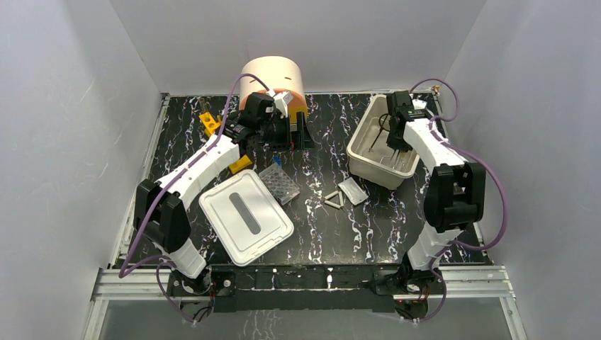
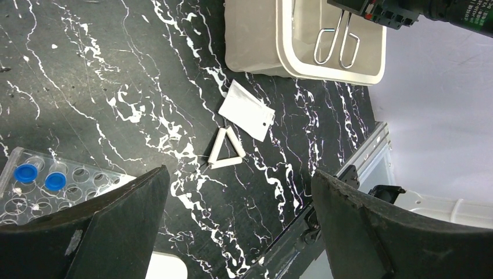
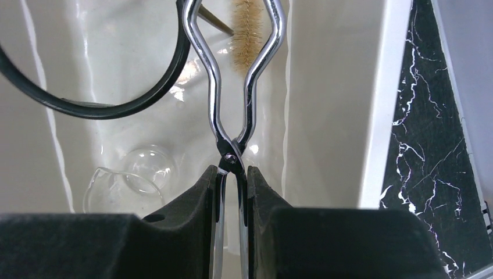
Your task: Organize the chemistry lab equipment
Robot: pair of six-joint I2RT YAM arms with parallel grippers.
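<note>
My right gripper [image 3: 232,171] is shut on a pair of metal tongs [image 3: 218,87] just past their pivot, and their loop handles [image 2: 337,43] hang down inside the white bin [image 1: 368,159]. In the bin lie a black ring stand, a small brush [image 3: 247,29] and a clear glass piece [image 3: 139,168]. My left gripper [image 2: 239,172] is open and holds nothing, raised in front of the big peach-coloured cylinder. The white triangle [image 2: 227,149] and a white packet [image 2: 247,109] lie on the table between bin and lid. The clear well plate [image 1: 280,182] lies beside the lid.
The white lid with its grey slot [image 1: 244,212] lies front left. A yellow rack [image 1: 208,124] stands at the back left, and a small yellow piece [image 1: 241,163] shows under my left arm. The table's metal edge rail [image 2: 360,157] runs along the front.
</note>
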